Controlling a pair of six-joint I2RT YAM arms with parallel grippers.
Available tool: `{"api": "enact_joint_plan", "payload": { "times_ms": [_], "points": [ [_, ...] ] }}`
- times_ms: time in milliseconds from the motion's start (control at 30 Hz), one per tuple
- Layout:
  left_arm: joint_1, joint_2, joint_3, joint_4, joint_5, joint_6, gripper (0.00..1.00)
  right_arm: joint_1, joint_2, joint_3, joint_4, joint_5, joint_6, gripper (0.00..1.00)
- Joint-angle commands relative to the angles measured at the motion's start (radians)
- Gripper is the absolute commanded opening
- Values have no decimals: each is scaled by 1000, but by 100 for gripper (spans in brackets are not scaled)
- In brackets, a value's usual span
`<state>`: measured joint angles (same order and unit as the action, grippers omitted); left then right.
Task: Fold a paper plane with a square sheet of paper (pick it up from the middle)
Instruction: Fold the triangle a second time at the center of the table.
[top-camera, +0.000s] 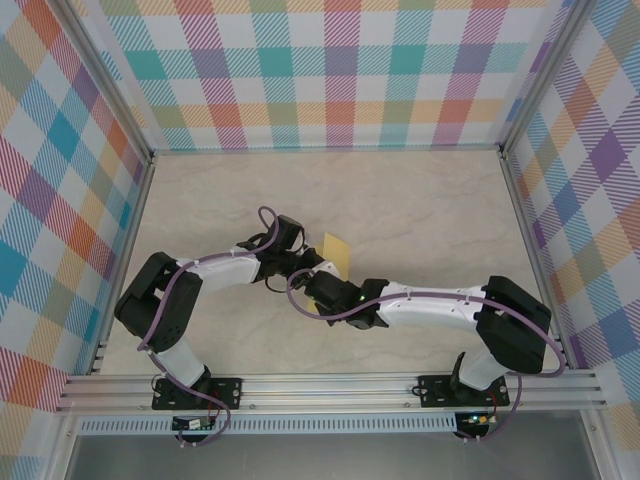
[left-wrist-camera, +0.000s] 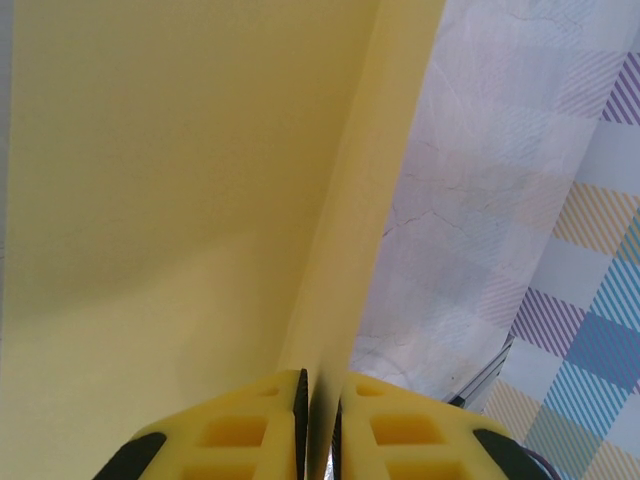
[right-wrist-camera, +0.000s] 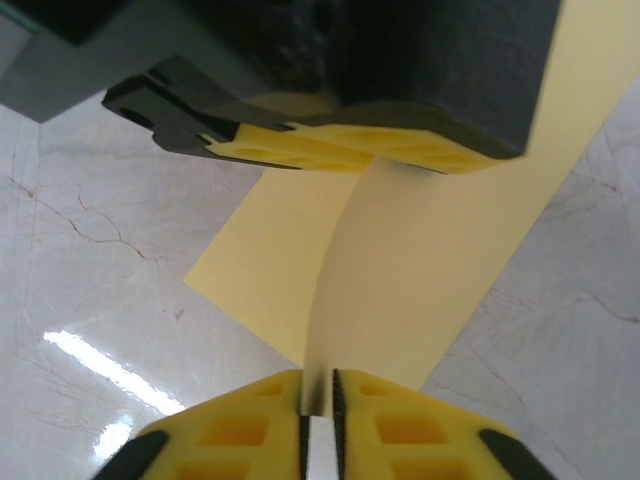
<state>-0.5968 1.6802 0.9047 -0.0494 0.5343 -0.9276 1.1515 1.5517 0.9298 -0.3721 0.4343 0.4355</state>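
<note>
I am handling one square sheet of thin bright-yellow paper (right-wrist-camera: 430, 280) with my two hands. My left hand (left-wrist-camera: 320, 390) is pinching the sheet's edge, fingers closed on it, the paper running straight ahead of the fingertips. My right hand (right-wrist-camera: 320, 390) is closing on another edge, facing the left hand, the sheet stretching between them over the pale marbled surface (right-wrist-camera: 90, 260).

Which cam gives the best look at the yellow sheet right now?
Right wrist: the yellow sheet shows its curved raised fold, two edges and a corner against the table. Top external catches a small, partly covered patch. Left wrist sits too close: a crease and one edge, no outline.
</note>
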Motion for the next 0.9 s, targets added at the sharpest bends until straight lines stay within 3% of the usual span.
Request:
{"api": "enact_joint_plan", "payload": {
  "times_ms": [0, 133, 300, 433, 533, 600, 733, 867],
  "points": [
    [2, 1, 3, -13, 9, 1, 16, -11, -38, 10, -18, 8, 6, 11],
    [2, -19, 5, -48, -29, 8, 23, -44, -95, -31, 23, -72, 1, 5],
    [2, -104, 6, -213, -207, 37, 50, -143, -131, -83, 98, -312, -21, 1],
    [-1, -177, -51, -270, -298, 3, 60, -205, -116, -104, 138, -458, -26, 0],
    [-1, -230, -116, -238, -312, -30, 60, -245, -94, -104, 162, -549, -26, 0],
    [-1, -242, -139, -168, -295, -40, 52, -248, -93, -97, 152, -542, -23, 0],
    [-31, -260, -102, -269, -283, 7, 55, -269, -111, -116, 175, -557, -20, 0],
    [-49, -289, -189, -89, -257, -44, 45, -307, -104, -137, 195, -609, -23, 0]
  ]
}}
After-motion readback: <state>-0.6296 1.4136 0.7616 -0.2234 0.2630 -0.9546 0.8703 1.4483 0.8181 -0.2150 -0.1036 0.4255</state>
